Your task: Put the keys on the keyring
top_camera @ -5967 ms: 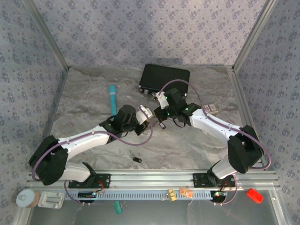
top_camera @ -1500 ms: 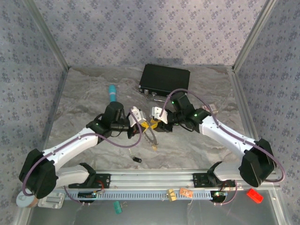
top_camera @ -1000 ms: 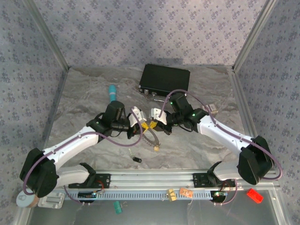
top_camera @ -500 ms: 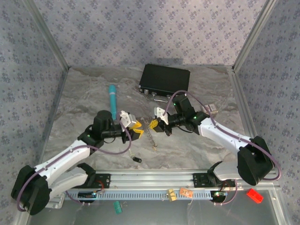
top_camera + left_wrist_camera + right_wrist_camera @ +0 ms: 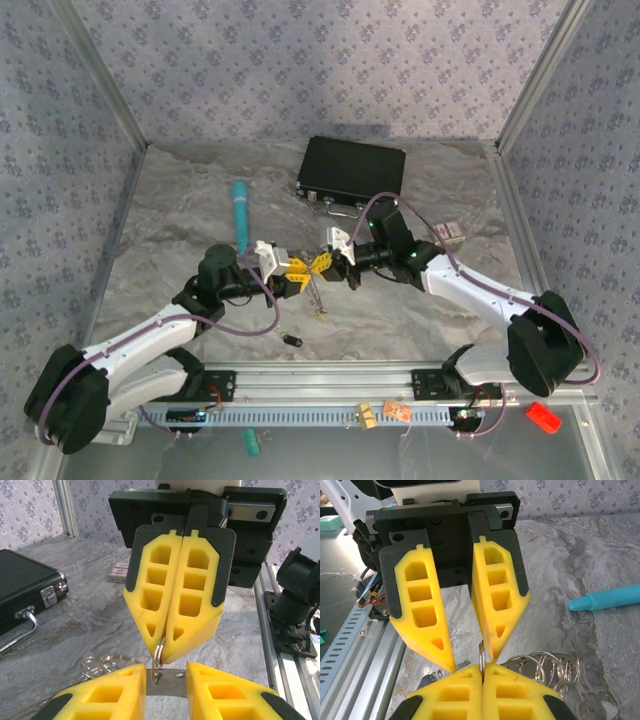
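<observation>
My right gripper [image 5: 322, 264] is shut on a thin metal ring of the keyring [image 5: 481, 652], held on edge above the table. More linked rings [image 5: 545, 666] trail from it, and a chain with a tan-orange bit [image 5: 321, 314] hangs below. The left gripper [image 5: 297, 270] faces it tip to tip. A flat silvery key [image 5: 175, 686] spans the gap between the left fingers, just under the ring [image 5: 158, 655]. A small black-headed key [image 5: 291, 340] lies on the table near the front.
A teal pen [image 5: 240, 215] lies at the back left, and a black case [image 5: 350, 168] with a metal handle stands at the back. A small card-like item [image 5: 452, 232] sits at the right. An aluminium rail [image 5: 330, 378] runs along the front edge.
The left gripper has moved right, back up to the right gripper's tips. The right gripper shifted slightly left with the ring, and the chain still hangs beneath.
</observation>
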Controlling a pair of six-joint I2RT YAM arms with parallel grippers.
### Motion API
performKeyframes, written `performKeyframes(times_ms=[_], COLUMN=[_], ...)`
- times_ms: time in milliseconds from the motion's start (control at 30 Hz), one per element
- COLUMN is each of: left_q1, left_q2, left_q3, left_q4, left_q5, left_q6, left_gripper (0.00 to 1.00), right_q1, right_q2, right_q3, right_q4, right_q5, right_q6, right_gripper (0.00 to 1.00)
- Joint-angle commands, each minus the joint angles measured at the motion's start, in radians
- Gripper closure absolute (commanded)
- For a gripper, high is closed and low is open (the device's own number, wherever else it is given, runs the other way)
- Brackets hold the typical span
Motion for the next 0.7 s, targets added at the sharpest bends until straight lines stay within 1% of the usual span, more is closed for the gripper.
performKeyframes(times_ms=[0,33,100,167,300,367,400,433,467,500,567,600,667], left_q1=[-0.008,-0.008,-0.009,-0.010,-0.011,-0.009,-0.010,-0.011,-0.010,-0.014,-0.019,-0.022,-0.027], left_q2=[-0.008,-0.009,-0.012,-0.016,-0.034,-0.049,-0.057,-0.064,-0.070,-0.069,-0.055,-0.037,0.002], left_q3=[-0.003,-0.005,-0.006,-0.006,0.001,0.012,0.022,0.041,0.070,0.111,0.207,0.256,0.336], left_q4=[0.044,0.048,0.051,0.049,0.010,-0.031,-0.068,-0.115,-0.186,-0.276,-0.456,-0.543,-0.662], left_q5=[0.005,0.004,0.004,0.006,0.006,-0.012,-0.026,-0.042,-0.071,-0.113,-0.206,-0.247,-0.295], left_q6=[0.002,0.000,0.000,0.001,0.019,0.031,0.041,0.054,0.070,0.078,0.073,0.052,-0.005], left_gripper=[0.74,0.76,0.83,0.89,1.00,1.00,1.00,1.00,1.00,1.00,1.00,1.00,1.00], right_q1=[0.014,0.016,0.023,0.027,0.030,0.031,0.031,0.030,0.026,0.017,-0.012,-0.025,-0.026], right_q2=[-0.027,-0.026,-0.025,-0.026,-0.027,-0.031,-0.035,-0.043,-0.052,-0.063,-0.087,-0.100,-0.122], right_q3=[0.001,0.002,0.002,0.001,-0.003,-0.003,-0.001,-0.001,-0.001,-0.001,0.001,0.002,0.005], right_q4=[0.037,0.036,0.035,0.038,0.033,0.011,-0.005,-0.022,-0.045,-0.064,-0.092,-0.110,-0.147], right_q5=[-0.028,-0.025,-0.022,-0.016,-0.004,0.030,0.065,0.103,0.151,0.200,0.254,0.272,0.295], right_q6=[0.019,0.020,0.020,0.022,0.020,0.008,-0.002,-0.014,-0.030,-0.041,-0.034,-0.024,-0.020], right_gripper=[1.00,1.00,1.00,1.00,1.00,1.00,0.90,0.77,0.69,0.67,0.64,0.64,0.65])
